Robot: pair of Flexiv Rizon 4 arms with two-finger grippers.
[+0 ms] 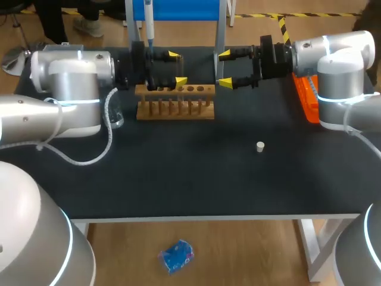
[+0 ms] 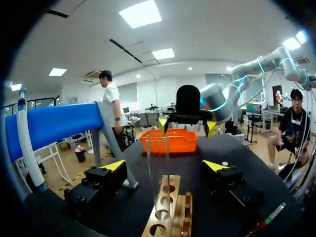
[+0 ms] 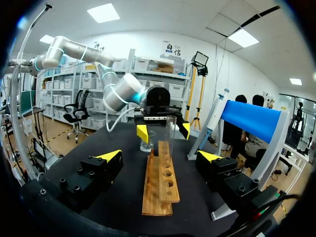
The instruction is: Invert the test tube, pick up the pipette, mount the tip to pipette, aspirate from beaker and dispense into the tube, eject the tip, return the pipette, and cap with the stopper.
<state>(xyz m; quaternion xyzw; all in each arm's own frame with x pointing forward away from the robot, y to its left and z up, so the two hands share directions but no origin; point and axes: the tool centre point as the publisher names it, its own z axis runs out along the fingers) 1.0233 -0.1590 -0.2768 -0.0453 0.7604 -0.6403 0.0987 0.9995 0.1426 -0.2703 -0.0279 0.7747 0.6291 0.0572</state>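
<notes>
Nearest on the black counter (image 1: 178, 173) lies a small white stopper (image 1: 260, 146), alone and well apart from the rest. Beyond it stands a wooden rack (image 1: 175, 107), with a clear glass tube (image 2: 158, 168) upright in a hole near its middle. The left hand (image 1: 177, 67) is spread wide with a yellow tip on either side of the tube, neither touching it. The right hand (image 1: 224, 68) faces it from the rack's right end, equally wide and empty. An orange tray (image 1: 305, 98) sits beside the right arm, and the pipette (image 1: 149, 24) hangs on a blue stand (image 1: 178, 11) at the far edge. The tube is likely light, stiff, slick and easily cracked. It probably wants a gentle pinch across its bare upper half, above the rack, and a straight lift before any turning. From overhead the glass almost vanishes against the dark cloth, and its foot is sunk in the wood, so which end is up is not certain. A beaker (image 3: 146, 144) stands by the left arm, partly hidden, its contents unclear. No pipette tips can be made out in the tray.
</notes>
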